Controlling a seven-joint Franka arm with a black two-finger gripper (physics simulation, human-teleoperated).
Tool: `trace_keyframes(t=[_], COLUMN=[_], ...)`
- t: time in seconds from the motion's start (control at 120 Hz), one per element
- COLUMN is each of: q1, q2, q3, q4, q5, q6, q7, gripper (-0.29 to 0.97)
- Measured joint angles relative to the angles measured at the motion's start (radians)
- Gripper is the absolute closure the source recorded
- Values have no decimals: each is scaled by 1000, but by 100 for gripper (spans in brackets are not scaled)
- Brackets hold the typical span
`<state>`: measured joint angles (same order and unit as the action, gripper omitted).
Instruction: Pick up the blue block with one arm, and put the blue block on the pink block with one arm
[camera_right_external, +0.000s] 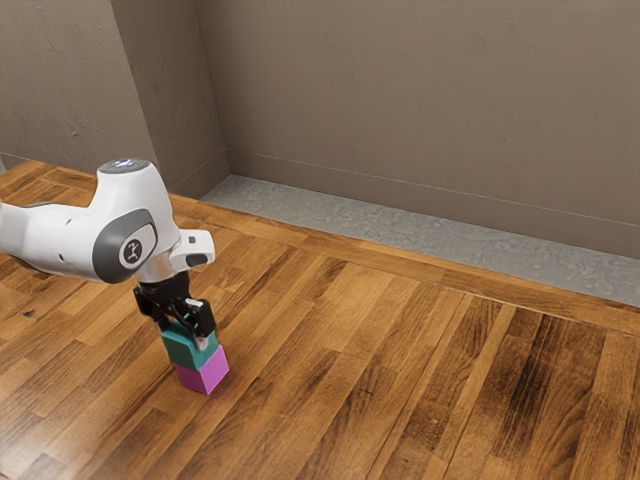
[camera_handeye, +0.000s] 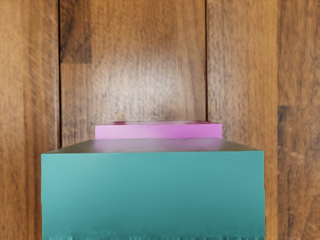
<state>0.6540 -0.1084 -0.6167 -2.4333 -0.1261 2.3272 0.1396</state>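
Note:
A teal-blue block (camera_right_external: 181, 347) sits directly on top of a pink block (camera_right_external: 203, 373) on the wooden table, at the exterior view's lower left. My black gripper (camera_right_external: 184, 328) comes down from above and its fingers press the teal-blue block from two sides. In the wrist view the teal-blue block (camera_handeye: 152, 192) looms large just under my hand, and a thin strip of the pink block (camera_handeye: 158, 131) shows beyond its far edge. Much of the pink block is covered by the block above it.
The wooden table (camera_right_external: 400, 380) stretches wide toward the exterior view's right. A grey floor strip (camera_right_external: 450, 235) and brown walls (camera_right_external: 420, 90) lie behind the table's far edge.

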Motion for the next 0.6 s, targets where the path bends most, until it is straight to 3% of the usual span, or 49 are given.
trace_keyframes(t=[0.233,0.342,0.408,0.45,0.6], q1=[0,1,-1,1,12], q2=[-17,-94,-185,-207,-179], q3=[0,7,48,117,233], q4=[6,38,147,257,465], q5=[-2,-55,-92,-75,-28], q6=[-8,-37,-121,-203,-458], q7=[8,25,43,53,100], gripper=[3,2,1,1,1])
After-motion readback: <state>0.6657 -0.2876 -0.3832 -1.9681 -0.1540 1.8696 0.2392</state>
